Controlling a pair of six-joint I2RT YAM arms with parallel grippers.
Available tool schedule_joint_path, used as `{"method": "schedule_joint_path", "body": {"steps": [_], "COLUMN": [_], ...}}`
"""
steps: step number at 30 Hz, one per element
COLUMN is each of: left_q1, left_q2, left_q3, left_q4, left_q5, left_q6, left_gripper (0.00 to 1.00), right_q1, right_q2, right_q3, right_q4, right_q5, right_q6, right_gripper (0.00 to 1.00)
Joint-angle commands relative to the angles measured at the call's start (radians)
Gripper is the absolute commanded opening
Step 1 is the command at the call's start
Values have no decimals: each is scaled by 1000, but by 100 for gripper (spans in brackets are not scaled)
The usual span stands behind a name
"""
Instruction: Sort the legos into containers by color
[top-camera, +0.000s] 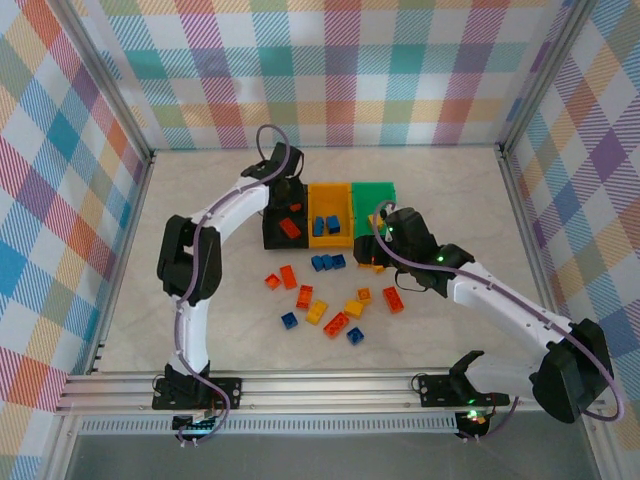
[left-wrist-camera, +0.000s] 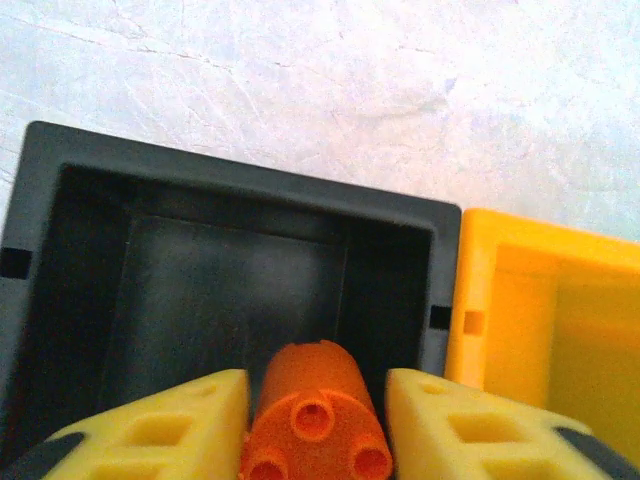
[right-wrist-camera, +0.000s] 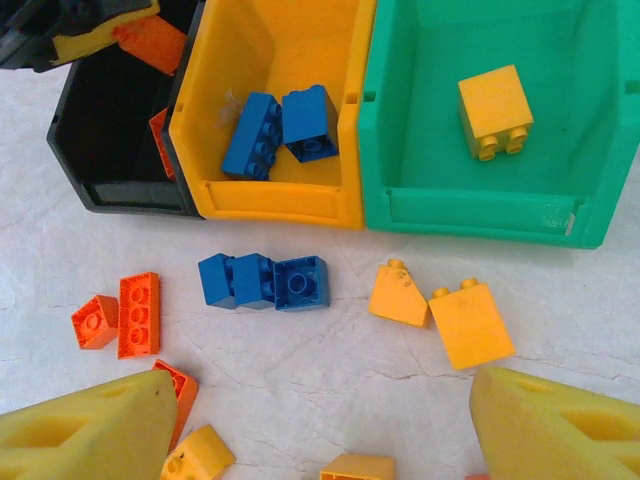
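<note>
In the left wrist view, the left tool (left-wrist-camera: 318, 380) hung over the black bin (left-wrist-camera: 60, 200), with an orange-red brick (left-wrist-camera: 315, 415) between its yellow fingers (left-wrist-camera: 170, 420), studs facing the camera. The brick met both fingers or very nearly; we could not tell whether it was clamped or let go. It was above the bin's open mouth, we judged, so that it would drop in among the reds. The yellow-orange bin (left-wrist-camera: 520, 300) stood joined on at 3 o'clock.

The right tool (right-wrist-camera: 322, 385) hovered with its fingers wide apart and nothing between them, well above the tabletop (right-wrist-camera: 330, 250), likely choosing its next pick. Loose blue bricks (right-wrist-camera: 265, 282) lay at 11 o'clock from its gap, two yellow bricks (right-wrist-camera: 440, 310) at 2 o'clock, and orange-red ones (right-wrist-camera: 125, 315) at 10 o'clock. Two blue bricks (right-wrist-camera: 285, 130) already lay in the yellow-orange bin, and one yellow brick (right-wrist-camera: 495, 110) in the green bin (right-wrist-camera: 470, 210). Most of the sorting was not yet done.
</note>
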Motion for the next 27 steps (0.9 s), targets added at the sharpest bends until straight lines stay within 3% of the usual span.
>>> {"method": "schedule_joint_path", "body": {"steps": [1,6,16,22,27], "left_q1": [6,-4,-66,-100,-101], "left_q2": [-5,-106,-549,-815,-944], "left_q3": [35,-24,-430,-768,-979], "left_q4": [-46,-5,190,277,320], "left_q5": [10,42,137,158,174], "left_q6": [-9,-20,-80,-131,-173], "left_gripper": [57,80,100,100,100], "right_q1": [-7,-7,-7,-8,-15], "right_q2": [-21,-21,-22,27,116], "right_q3": [3,7,-7,-23,-26], "right_q4": [-19,-30,-76,-154,-193], "right_q5": [-8,-8,-1,19,24], "right_q6": [13,17,27,40,40], "right_gripper": [78,79,80,80,80]}}
